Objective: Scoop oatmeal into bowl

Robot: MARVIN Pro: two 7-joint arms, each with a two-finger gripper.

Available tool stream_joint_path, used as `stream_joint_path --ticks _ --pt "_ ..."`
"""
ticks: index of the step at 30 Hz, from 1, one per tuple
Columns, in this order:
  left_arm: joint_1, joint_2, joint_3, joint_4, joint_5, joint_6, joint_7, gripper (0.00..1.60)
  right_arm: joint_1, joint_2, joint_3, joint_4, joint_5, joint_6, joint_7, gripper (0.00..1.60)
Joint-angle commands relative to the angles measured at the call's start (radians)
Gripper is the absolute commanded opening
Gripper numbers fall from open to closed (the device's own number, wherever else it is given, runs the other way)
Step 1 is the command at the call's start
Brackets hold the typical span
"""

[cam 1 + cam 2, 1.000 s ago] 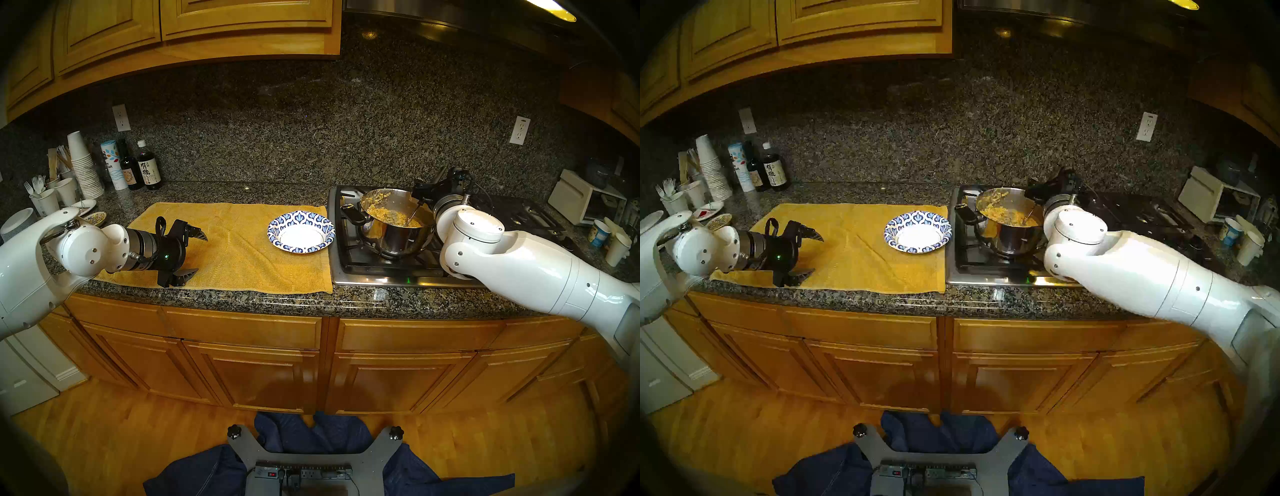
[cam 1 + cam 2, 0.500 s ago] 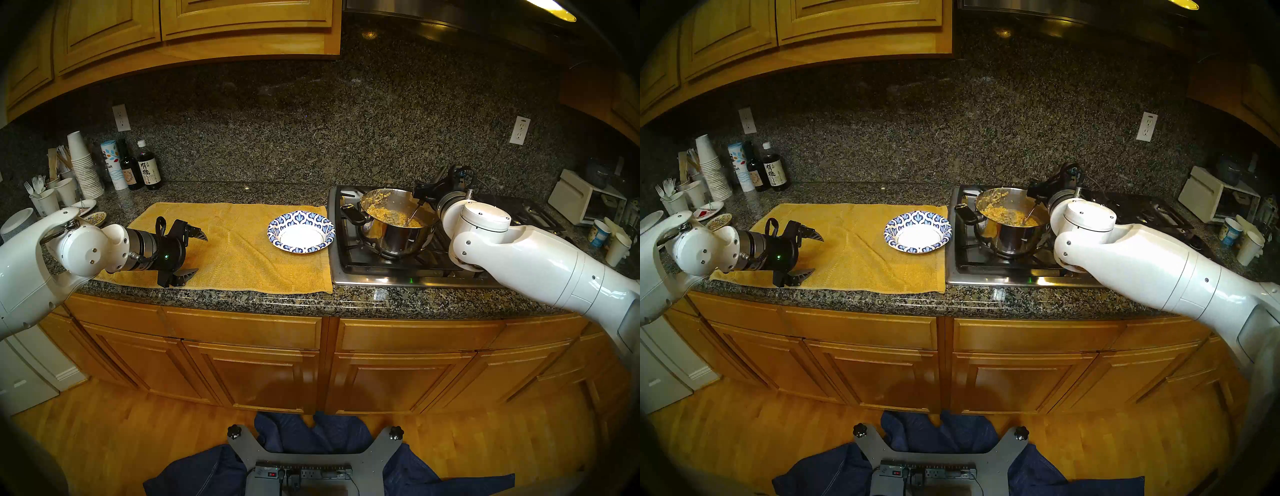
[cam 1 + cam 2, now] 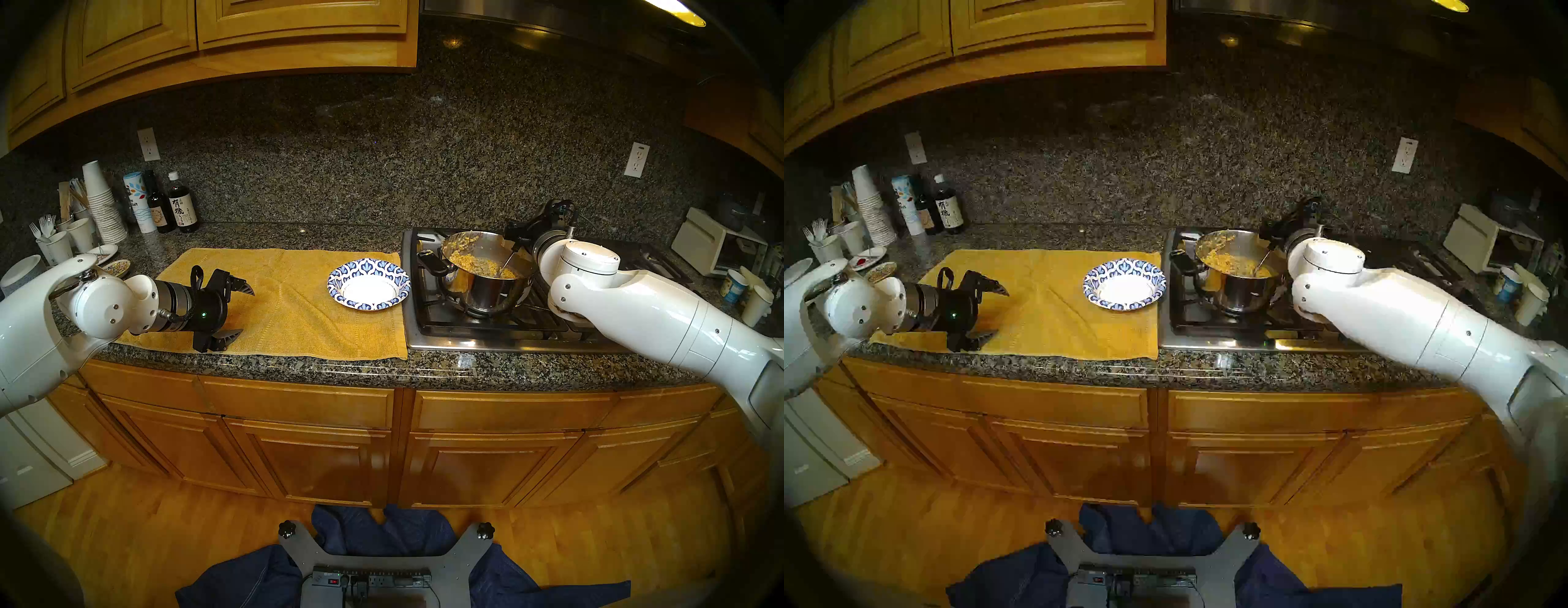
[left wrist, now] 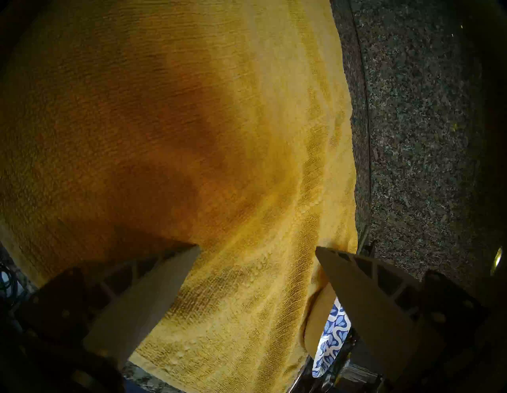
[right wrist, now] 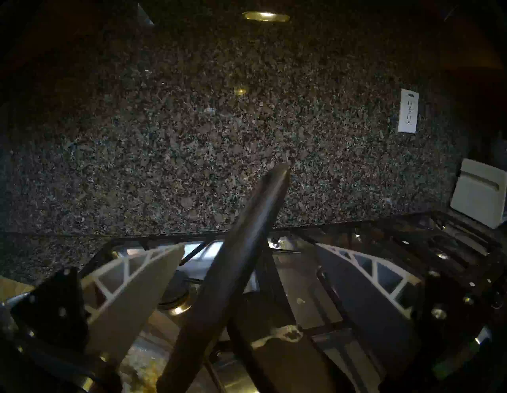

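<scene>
The blue-and-white patterned bowl (image 3: 368,285) sits with a plain white centre on the right end of a yellow towel (image 3: 288,305). Just to its right, a steel pot (image 3: 488,293) on the stove holds lumpy tan oatmeal (image 3: 475,263). A spoon (image 3: 507,260) stands in the oatmeal, leaning on the pot's right rim. My right gripper (image 3: 515,238) is at the spoon's top end. In the right wrist view the dark spoon handle (image 5: 241,260) runs between its spread fingers (image 5: 142,288), and the right gripper (image 5: 249,246) is open. My left gripper (image 3: 247,312) hovers open over the towel's left part.
The stove (image 3: 428,331) with black grates takes up the counter's right half. Stacked paper cups (image 3: 99,204), bottles (image 3: 182,208) and small plates (image 3: 114,266) crowd the far left. A white appliance (image 3: 717,246) and cups (image 3: 757,303) stand at the far right.
My right arm's elbow has swung to the right and the right gripper has shifted slightly at the spoon handle. The left arm, bowl and pot have stayed put.
</scene>
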Motion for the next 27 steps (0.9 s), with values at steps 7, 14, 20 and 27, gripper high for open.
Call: stream_joint_path --ticks 7,14,20,27 --pt "-0.003 -0.001 -0.001 0.001 0.001 0.0 0.003 1.6 0.052 -0.008 0.03 0.006 -0.017 -0.005 0.023 1.6" --pt "-0.003 -0.001 -0.001 0.001 0.001 0.0 0.003 1.6 0.051 0.003 0.029 -0.001 -0.021 -0.011 0.016 1.6" --pt "-0.003 -0.001 -0.001 0.001 0.001 0.0 0.003 1.6 0.053 0.011 0.03 -0.008 -0.023 -0.011 0.013 1.6" --pt "-0.003 -0.002 -0.001 0.001 0.001 0.0 0.003 1.6 0.048 0.027 0.029 -0.025 -0.022 -0.014 0.004 1.32"
